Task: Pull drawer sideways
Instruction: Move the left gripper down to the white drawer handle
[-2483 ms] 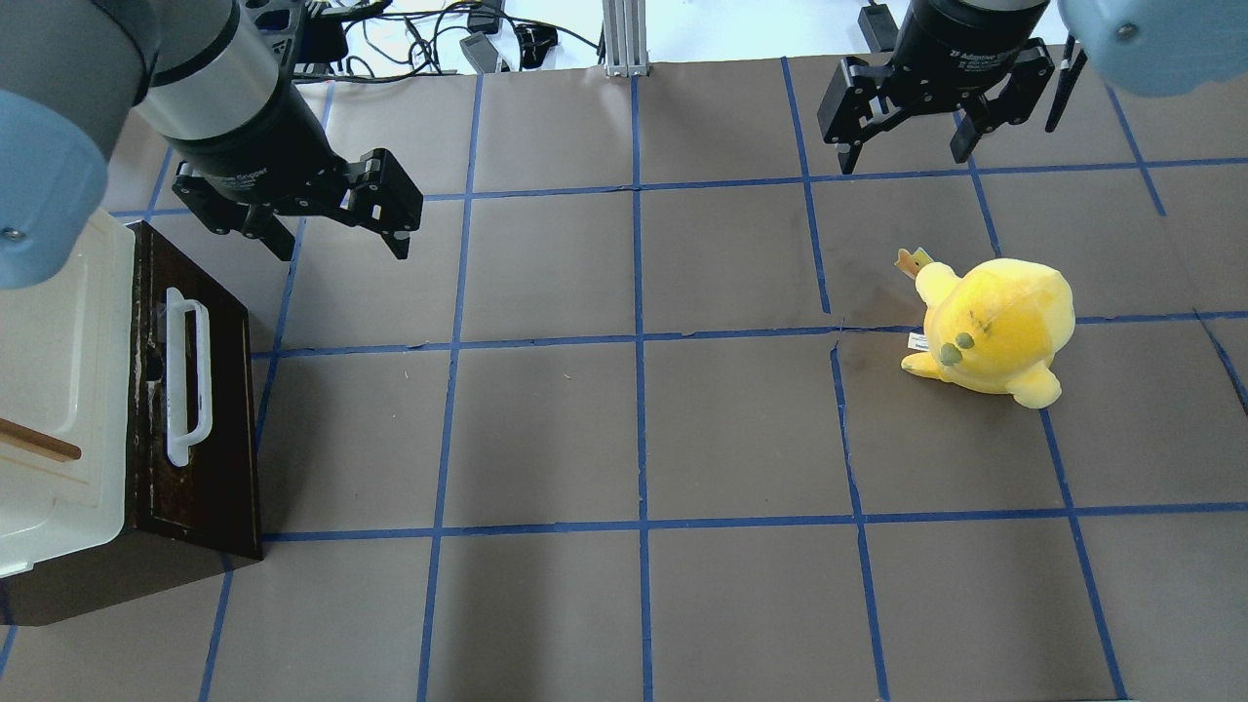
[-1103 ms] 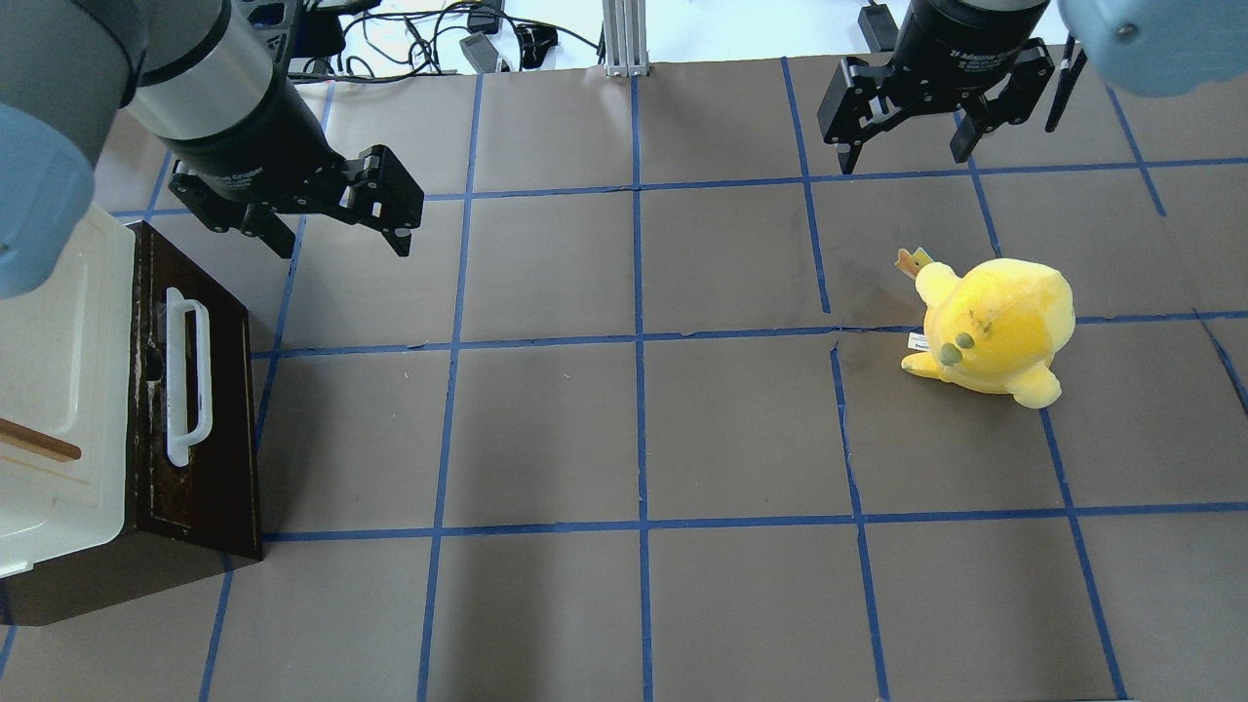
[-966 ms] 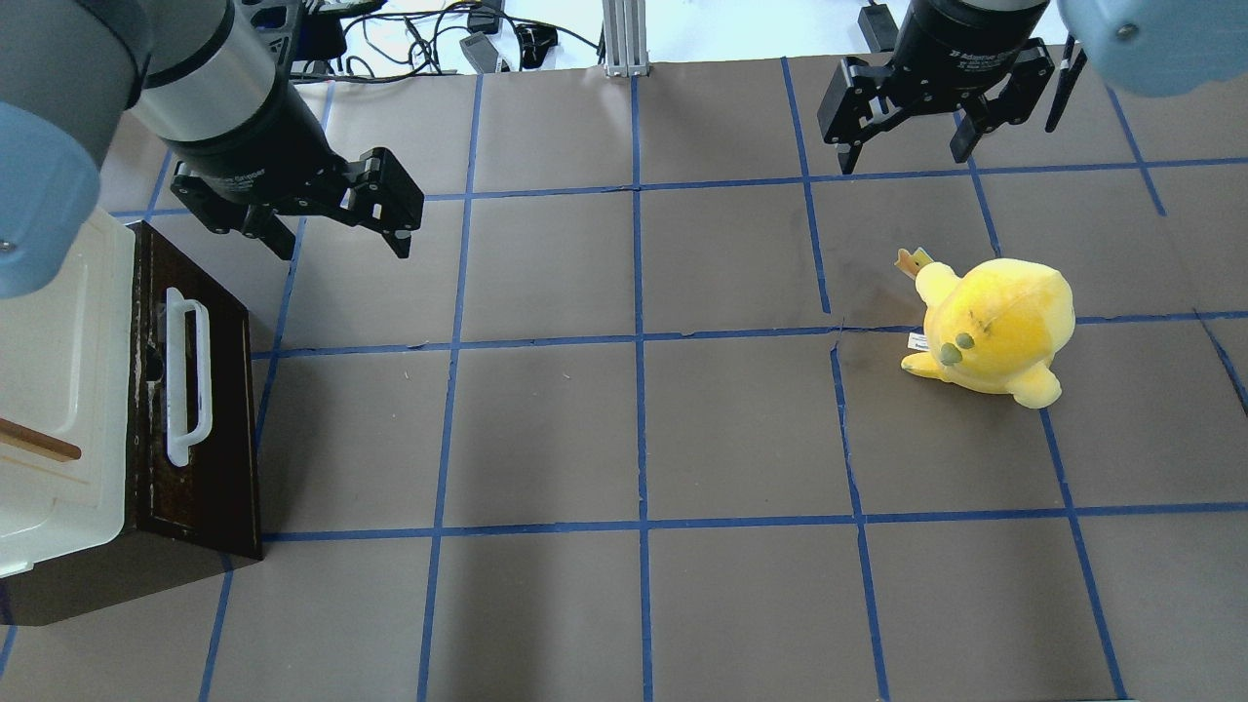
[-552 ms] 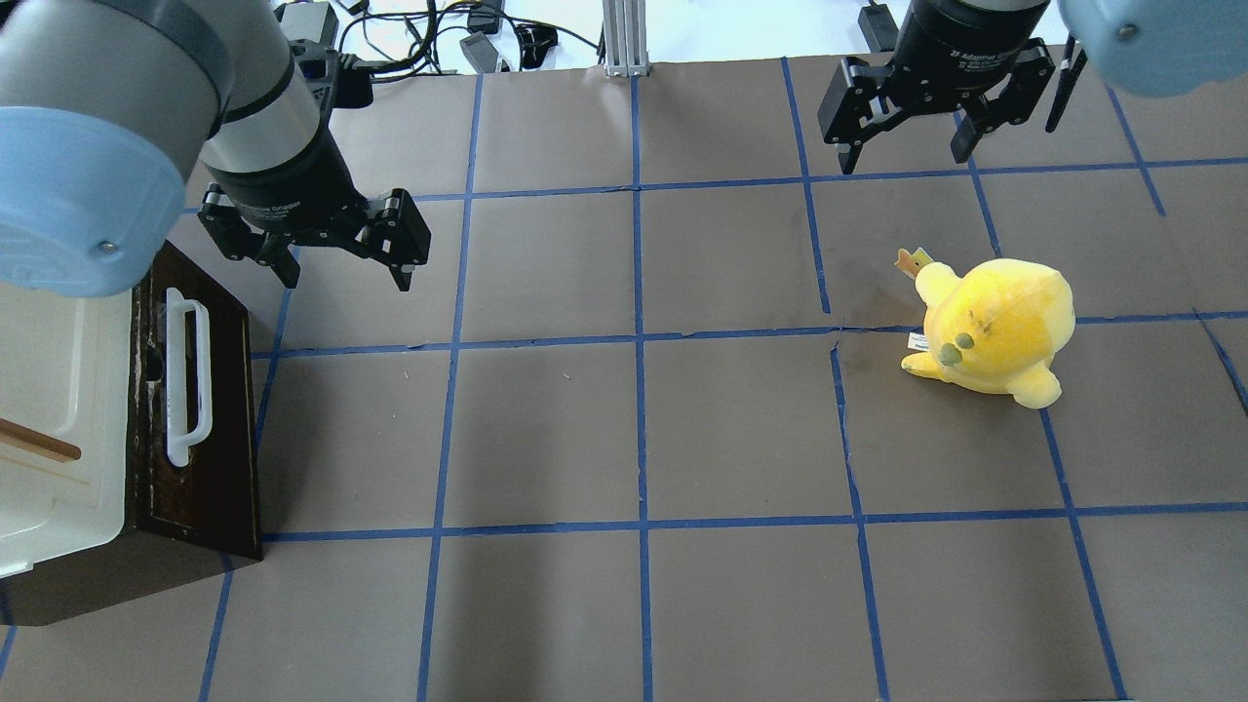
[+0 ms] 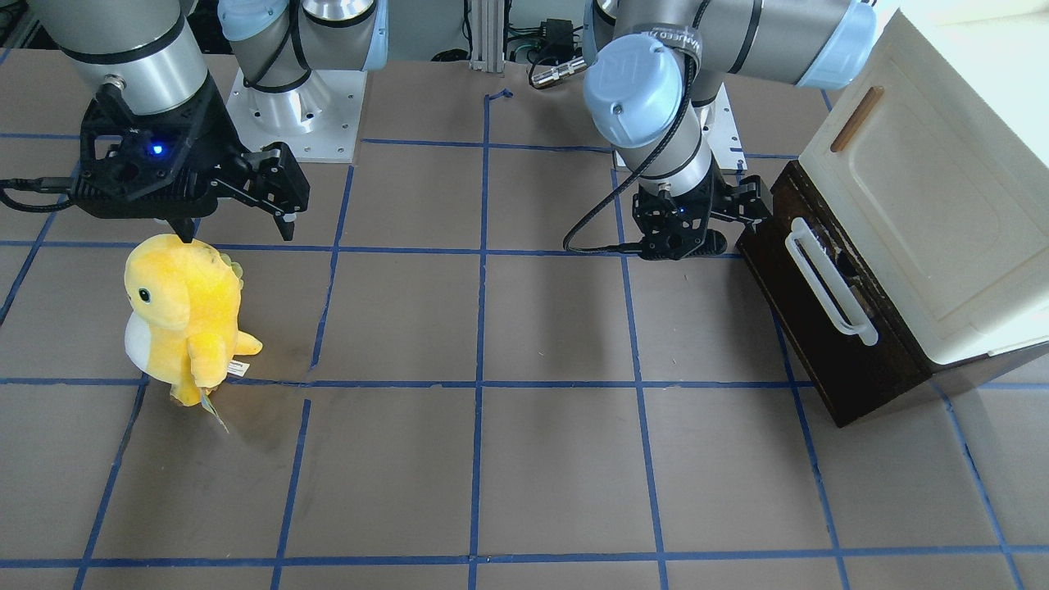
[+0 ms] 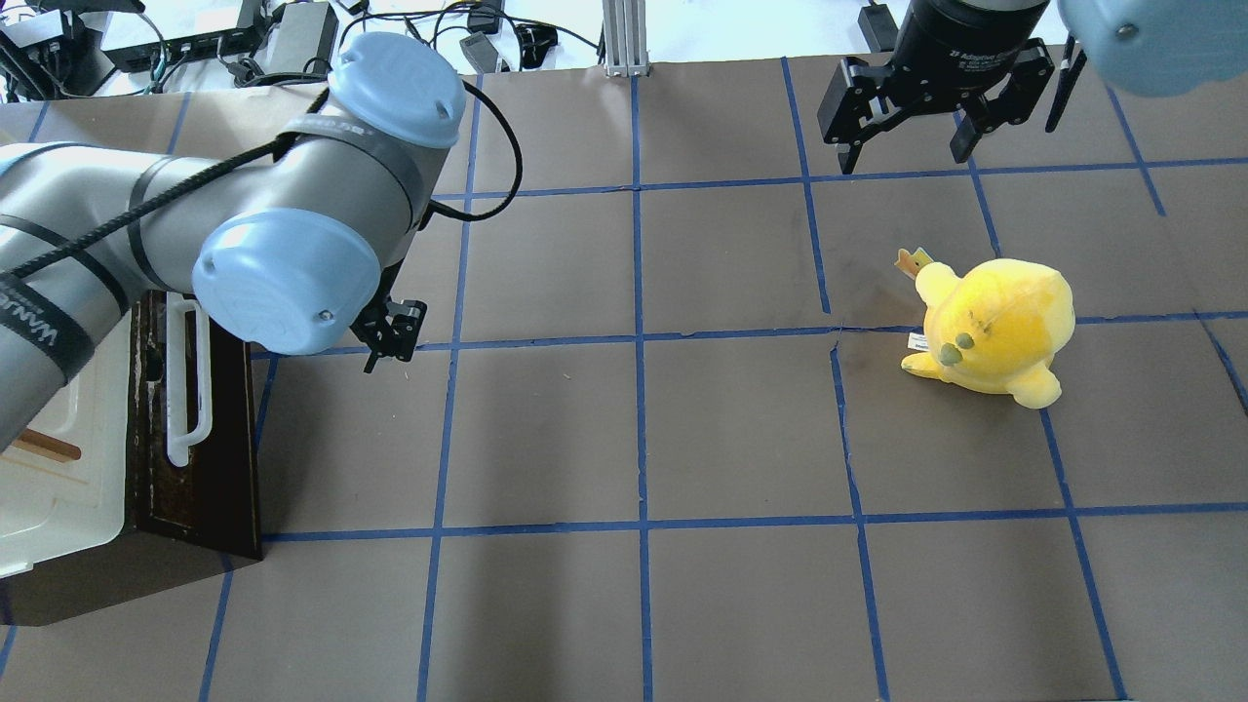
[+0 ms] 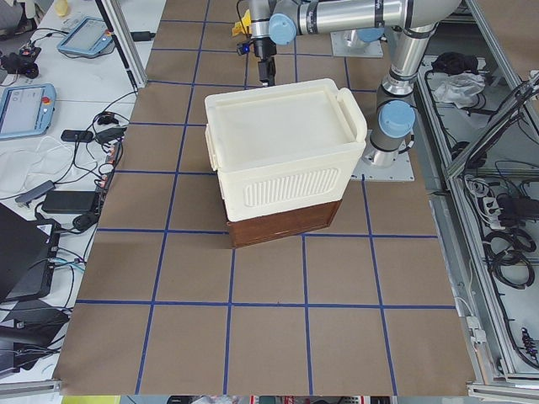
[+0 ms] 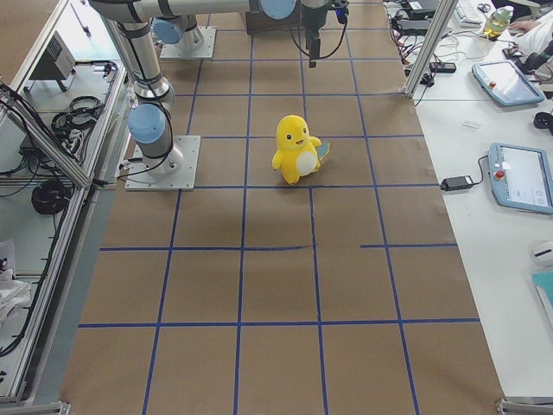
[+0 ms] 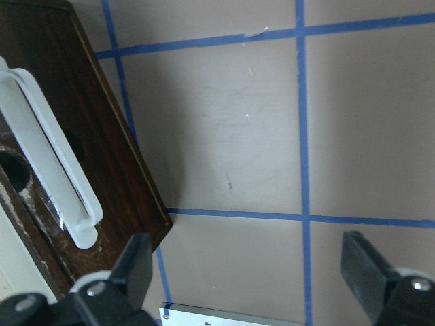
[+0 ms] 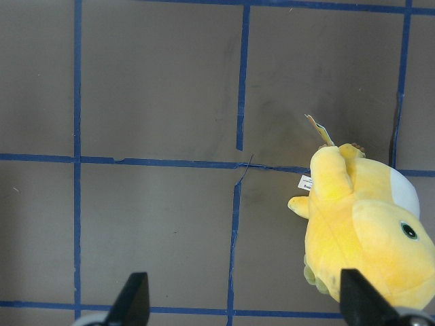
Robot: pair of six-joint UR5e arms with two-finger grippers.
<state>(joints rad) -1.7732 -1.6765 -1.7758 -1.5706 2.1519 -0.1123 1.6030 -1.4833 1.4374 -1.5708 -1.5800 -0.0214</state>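
The dark brown wooden drawer (image 5: pixel 819 344) faced the robot's right side, its long white bar handle (image 5: pixel 828 283) running lengthwise away from the robot. The left gripper (image 9: pixel 248 272) and the right gripper (image 10: pixel 243 299) stood spread wide, both empty.

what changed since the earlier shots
The left pincer swung over and came down a little, still high above the table; open and empty, it now sits beside the front of the drawer, near its white handle, gripping nothing. The right pincer, yellow plush and drawer stayed put.
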